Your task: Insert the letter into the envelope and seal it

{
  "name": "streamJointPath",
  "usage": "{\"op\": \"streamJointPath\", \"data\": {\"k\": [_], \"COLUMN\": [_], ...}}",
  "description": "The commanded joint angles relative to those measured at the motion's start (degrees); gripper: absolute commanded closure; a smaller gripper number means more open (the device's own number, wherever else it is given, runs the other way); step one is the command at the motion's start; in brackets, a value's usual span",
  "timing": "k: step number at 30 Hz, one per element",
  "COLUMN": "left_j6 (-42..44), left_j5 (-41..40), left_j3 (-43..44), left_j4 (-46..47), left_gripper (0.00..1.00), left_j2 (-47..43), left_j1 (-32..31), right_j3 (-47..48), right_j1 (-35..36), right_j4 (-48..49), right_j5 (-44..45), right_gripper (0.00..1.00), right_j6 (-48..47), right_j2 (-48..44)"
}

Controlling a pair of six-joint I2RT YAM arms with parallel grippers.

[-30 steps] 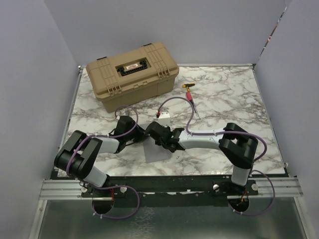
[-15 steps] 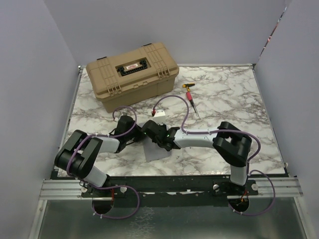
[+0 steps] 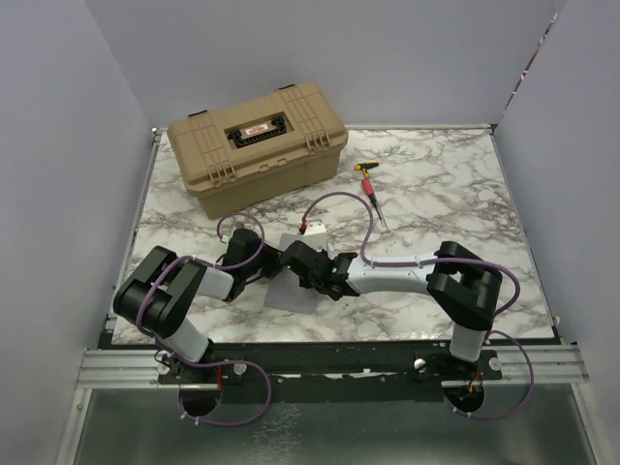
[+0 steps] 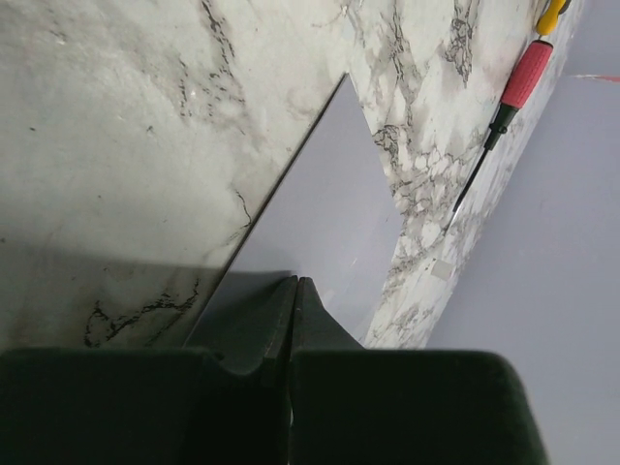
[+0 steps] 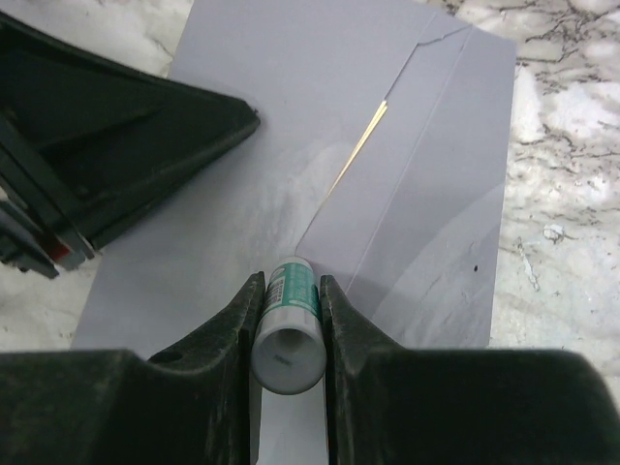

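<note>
Grey-lilac envelope (image 5: pixel 291 116) lay flat on the marble table (image 3: pixel 436 184), flap folded over, with a thin tan sliver of the letter (image 5: pixel 360 143) showing at the flap's edge. Above the envelope's near part, the right gripper (image 5: pixel 289 291) clenched a white-and-teal glue stick (image 5: pixel 288 329). The left gripper (image 4: pixel 295 291), jaws pressed together, sat at the envelope's left edge.

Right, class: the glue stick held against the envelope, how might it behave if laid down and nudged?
The glue stick is a smooth round tube, so on its side it would probably roll. Its body looks rigid: the right end effector pinches it with no visible denting. Being slim, it is likely light and would tip if stood upright.
</note>
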Motion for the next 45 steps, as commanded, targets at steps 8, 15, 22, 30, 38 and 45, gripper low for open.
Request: {"op": "streamJointPath", "data": {"k": [8, 15, 22, 30, 38, 45], "left_j6": [1.0, 1.2, 1.8, 1.9, 1.9, 2.3], "left_j5": [-5.7, -5.9, -5.8, -5.9, -5.9, -5.4], "left_j3": [-4.0, -4.6, -5.2, -5.5, -5.8, -5.9], "left_j4": [-11.4, -11.3, -11.3, -11.7, -11.7, -11.8], "left_gripper": [1.00, 1.00, 1.00, 1.00, 1.00, 1.00], "left_j2": [4.0, 3.2, 2.0, 0.6, 0.7, 0.7], "left_j1": [0.2, 0.2, 0.3, 0.4, 0.6, 0.9], "right_j3": [-4.8, -4.3, -5.7, -3.1, -2.1, -0.5], "right_j1": [2.2, 2.4, 2.4, 2.5, 2.7, 2.8], "right_j4": [3.1, 2.9, 6.8, 5.1, 7.8, 6.4], "right_j5": [-7.3, -2.1, -0.9, -0.4, -0.8, 1.5], "right_gripper": [1.00, 1.00, 1.00, 1.00, 1.00, 1.00], "right_j6": [-5.1, -4.6, -6.1, -5.9, -8.2, -7.8], "right_j2": [-2.8, -4.3, -8.9, -5.2, 0.1, 3.2]}}
